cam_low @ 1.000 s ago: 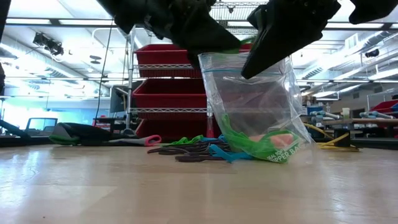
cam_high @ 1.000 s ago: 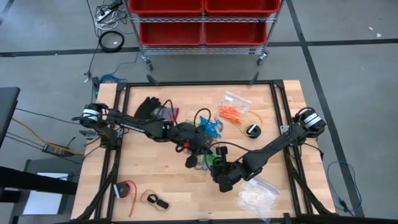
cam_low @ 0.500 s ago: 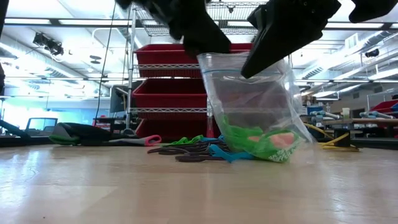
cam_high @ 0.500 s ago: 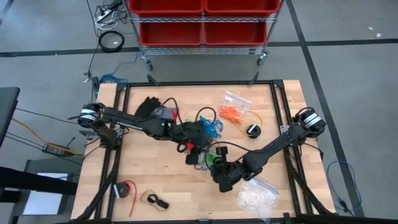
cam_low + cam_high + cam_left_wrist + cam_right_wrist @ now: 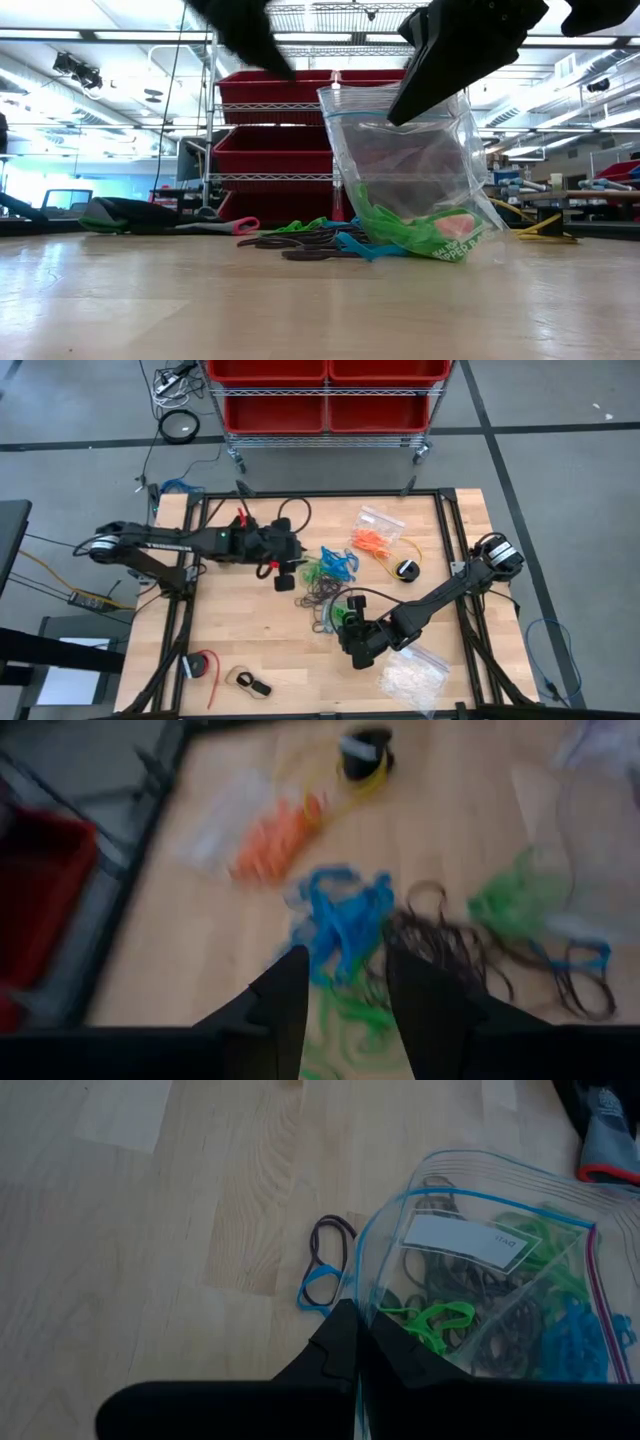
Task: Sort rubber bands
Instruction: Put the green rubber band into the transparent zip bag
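The left gripper (image 5: pixel 283 572), fingers parted and empty, has pulled back from the clear zip-top plastic bag (image 5: pixel 405 170), leaving green rubber bands (image 5: pixel 415 232) inside. The right gripper (image 5: pixel 357 1348) stays clenched on the bag's rim. Loose blue and black bands (image 5: pixel 328 573) wait mid-table, bare wood around them.

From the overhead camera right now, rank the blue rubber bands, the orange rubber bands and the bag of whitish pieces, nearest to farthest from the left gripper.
From the left gripper:
1. Blue rubber bands, just beside it, mid-table.
2. Orange rubber bands, farther on, toward the far edge.
3. Bag of whitish pieces, farthest, near corner on the right arm's side.
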Controlling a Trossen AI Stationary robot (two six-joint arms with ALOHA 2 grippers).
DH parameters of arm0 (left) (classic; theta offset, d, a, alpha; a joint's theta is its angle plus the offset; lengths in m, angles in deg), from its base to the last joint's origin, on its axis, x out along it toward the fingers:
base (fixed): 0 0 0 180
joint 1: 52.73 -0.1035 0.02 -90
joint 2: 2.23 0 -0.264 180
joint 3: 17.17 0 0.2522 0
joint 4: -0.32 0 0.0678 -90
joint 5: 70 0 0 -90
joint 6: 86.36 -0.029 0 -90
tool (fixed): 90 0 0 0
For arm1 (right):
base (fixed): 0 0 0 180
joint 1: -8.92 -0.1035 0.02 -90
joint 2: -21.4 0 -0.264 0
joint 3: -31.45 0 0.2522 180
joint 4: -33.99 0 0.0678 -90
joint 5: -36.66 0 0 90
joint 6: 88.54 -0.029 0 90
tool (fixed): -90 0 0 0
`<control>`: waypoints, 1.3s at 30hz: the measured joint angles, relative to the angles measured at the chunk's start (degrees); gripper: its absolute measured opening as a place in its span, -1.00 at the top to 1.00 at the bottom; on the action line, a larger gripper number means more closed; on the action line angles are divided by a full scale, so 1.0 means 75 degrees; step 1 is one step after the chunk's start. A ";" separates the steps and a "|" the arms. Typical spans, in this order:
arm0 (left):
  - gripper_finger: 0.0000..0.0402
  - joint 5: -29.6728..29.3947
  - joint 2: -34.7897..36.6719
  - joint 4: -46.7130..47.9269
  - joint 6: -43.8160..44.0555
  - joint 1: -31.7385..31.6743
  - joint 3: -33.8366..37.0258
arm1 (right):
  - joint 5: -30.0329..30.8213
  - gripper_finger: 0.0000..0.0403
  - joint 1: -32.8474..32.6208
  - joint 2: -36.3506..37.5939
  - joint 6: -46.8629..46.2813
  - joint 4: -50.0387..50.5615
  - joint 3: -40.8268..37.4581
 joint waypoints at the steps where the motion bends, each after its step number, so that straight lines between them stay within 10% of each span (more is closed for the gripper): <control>1: 0.29 0.0161 0.0065 -0.0211 0.0095 -0.0129 0.0316 | 0.0000 1.00 0.0000 0.0000 0.0003 0.0003 0.0000; 14: 0.30 0.1234 -0.0624 -0.4584 0.0644 -0.1197 0.3869 | 0.0000 1.00 0.0032 0.0000 -0.0004 0.0006 0.0000; 26: 0.32 0.0764 -0.2718 -0.5739 0.0930 -0.1388 0.3870 | 0.0000 1.00 0.0052 0.0000 -0.0012 -0.0045 0.0000; 33: 0.92 0.0767 -0.2990 -0.5956 0.0735 -0.1389 0.3799 | 0.0000 1.00 0.0052 0.0000 -0.0012 -0.0055 0.0000; 39: 0.98 0.0662 -0.2360 -0.5324 0.0601 -0.1404 0.3847 | -0.0003 1.00 0.0052 0.0001 -0.0014 -0.0052 0.0000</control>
